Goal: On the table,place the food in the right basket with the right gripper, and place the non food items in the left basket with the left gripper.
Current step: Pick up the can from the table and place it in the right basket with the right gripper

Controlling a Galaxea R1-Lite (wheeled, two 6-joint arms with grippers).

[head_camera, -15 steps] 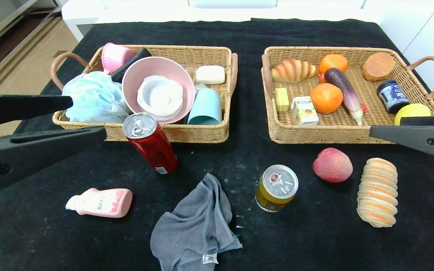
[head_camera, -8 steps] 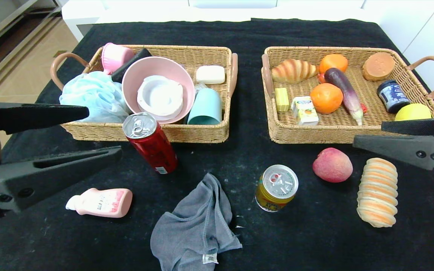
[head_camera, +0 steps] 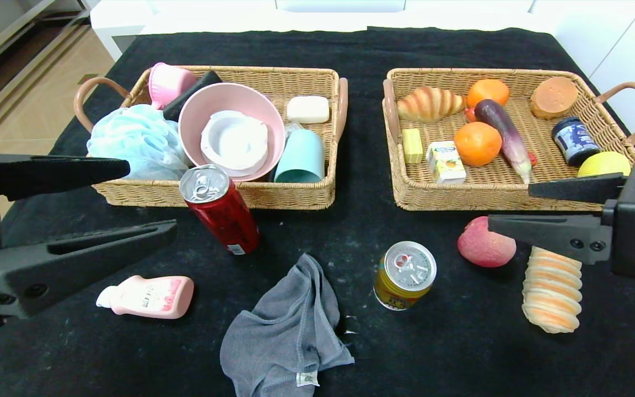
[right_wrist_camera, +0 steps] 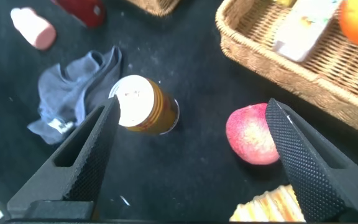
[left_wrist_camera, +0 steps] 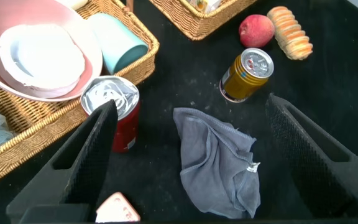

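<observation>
The left tool (head_camera: 149, 199) hangs spread above the worktop's (head_camera: 450, 353) left edge, holding nothing; the pink bottle (head_camera: 146, 297) lies just below its lower finger, the red can (head_camera: 219, 209) stands just beyond its tips, and the grey cloth (head_camera: 287, 331) lies further right. The yellow can (head_camera: 404, 275) stands centre-right. The right tool (head_camera: 507, 207), also spread and empty, hangs over the peach (head_camera: 483, 248) and bread roll (head_camera: 552, 292), in front of the right basket (head_camera: 494, 194).
</observation>
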